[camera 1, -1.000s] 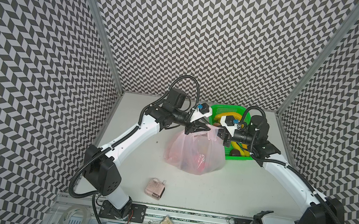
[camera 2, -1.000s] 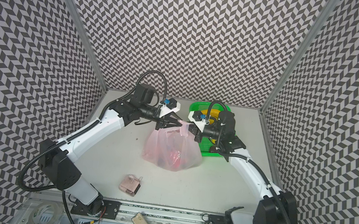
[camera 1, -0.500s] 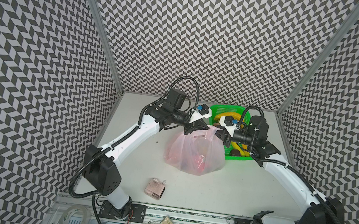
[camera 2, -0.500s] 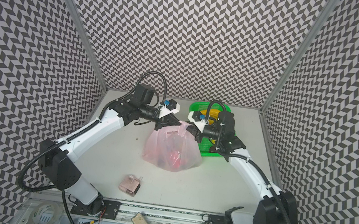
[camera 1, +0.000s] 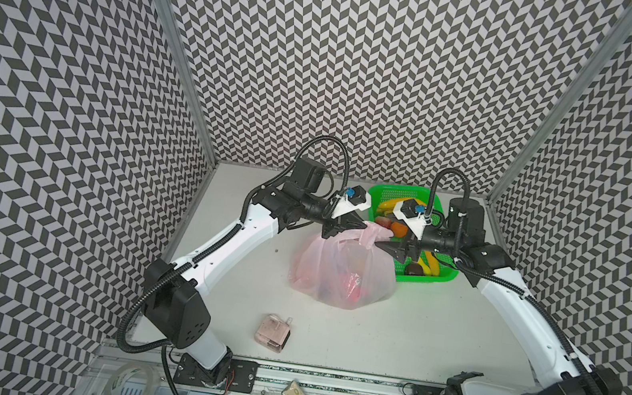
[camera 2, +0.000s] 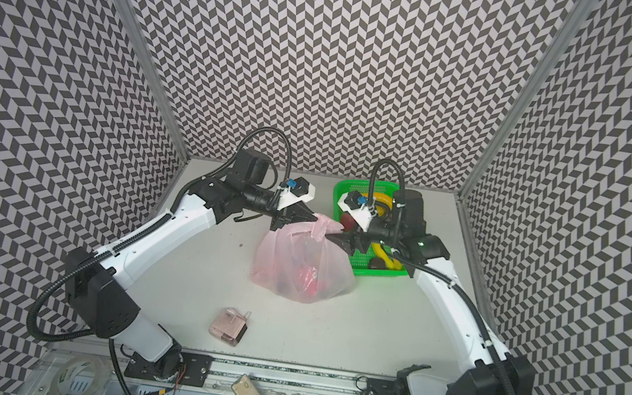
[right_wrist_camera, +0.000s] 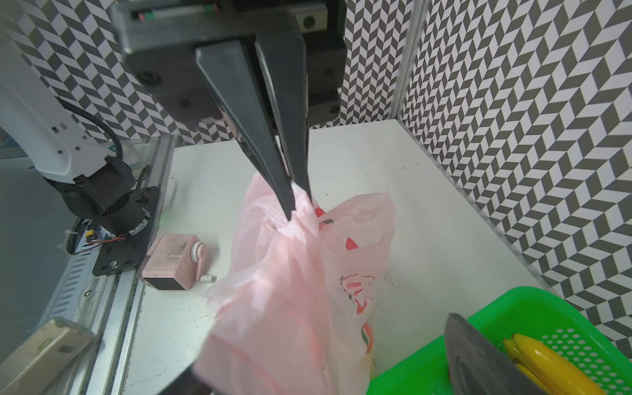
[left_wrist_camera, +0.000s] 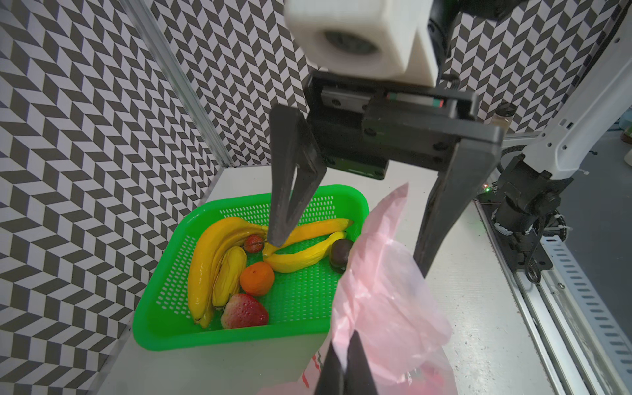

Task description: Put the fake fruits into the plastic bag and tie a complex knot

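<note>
Pink plastic bag (camera 1: 341,277) stands beside the green basket (left_wrist_camera: 171,328), fruits (left_wrist_camera: 256,278) showing inside both — the left gripper (right_wrist_camera: 298,201) pinches its handle (right_wrist_camera: 302,224) shut, the right gripper (left_wrist_camera: 348,256) gapes empty. Tying looks underway; next, the right likely must catch the loose handle.

Pale pink translucent plastic bag (right_wrist_camera: 294,290), red fruit prints, stands on white worktop (right_wrist_camera: 427,212); its top film is pinched in the closed left claw (right_wrist_camera: 297,205). Right claw (right_wrist_camera: 325,342) gapes wide, bag between. Green perforated plastic basket (right_wrist_camera: 540,304) just beside bag holds yellow toy bananas (right_wrist_camera: 547,362). Small pinkish box with crank (right_wrist_camera: 171,261) sits near worktop edge.
</note>
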Robot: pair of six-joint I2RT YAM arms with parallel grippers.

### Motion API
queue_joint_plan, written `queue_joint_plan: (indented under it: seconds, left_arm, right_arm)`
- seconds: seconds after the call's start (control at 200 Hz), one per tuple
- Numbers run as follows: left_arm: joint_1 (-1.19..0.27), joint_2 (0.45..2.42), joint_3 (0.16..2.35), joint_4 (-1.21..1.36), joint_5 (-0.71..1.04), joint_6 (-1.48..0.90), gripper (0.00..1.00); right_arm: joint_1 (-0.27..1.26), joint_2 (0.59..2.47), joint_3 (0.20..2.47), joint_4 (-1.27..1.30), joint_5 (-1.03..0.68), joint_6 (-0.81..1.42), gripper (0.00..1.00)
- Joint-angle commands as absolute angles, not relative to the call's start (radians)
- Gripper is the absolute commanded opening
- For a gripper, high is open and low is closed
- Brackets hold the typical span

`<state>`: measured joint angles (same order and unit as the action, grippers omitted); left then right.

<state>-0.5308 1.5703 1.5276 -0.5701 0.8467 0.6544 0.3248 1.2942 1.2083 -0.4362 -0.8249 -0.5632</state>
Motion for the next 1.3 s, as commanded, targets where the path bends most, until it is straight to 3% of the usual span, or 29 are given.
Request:
queue_joint_plan:
  seconds: [0.0,0.27,0.636,0.716,0.841,1.182,1.297]
  left_arm:
    - [-0.538,1.539,1.504,-0.545,0.853,0.709,0.00]
    - [-0.542,1.494,1.440,-0.482,0.849,0.765,0.00]
    - [-0.546,1.470,1.404,-0.478,0.826,0.829,0.00]
    - [-0.548,1.471,1.404,-0.477,0.822,0.833,0.00]
    - [-0.548,1.468,1.404,-0.477,0.819,0.842,0.00]
    - [-0.549,1.453,1.404,-0.444,0.813,0.801,0.00]
    - [-0.546,1.440,1.398,-0.434,0.796,0.781,0.12]
  right_arm:
    - [0.324,1.275,1.264,-0.525,-0.899,-0.577,0.93]
    - [0.377,1.313,1.322,-0.556,-0.860,-0.530,0.94]
    - [0.425,1.402,1.375,-0.589,-0.731,-0.523,0.63]
    - [0.435,1.406,1.368,-0.586,-0.722,-0.529,0.53]
    - [0.446,1.410,1.351,-0.580,-0.720,-0.535,0.47]
    - [0.469,1.420,1.318,-0.565,-0.690,-0.537,0.19]
    - [0.470,1.419,1.312,-0.548,-0.680,-0.532,0.00]
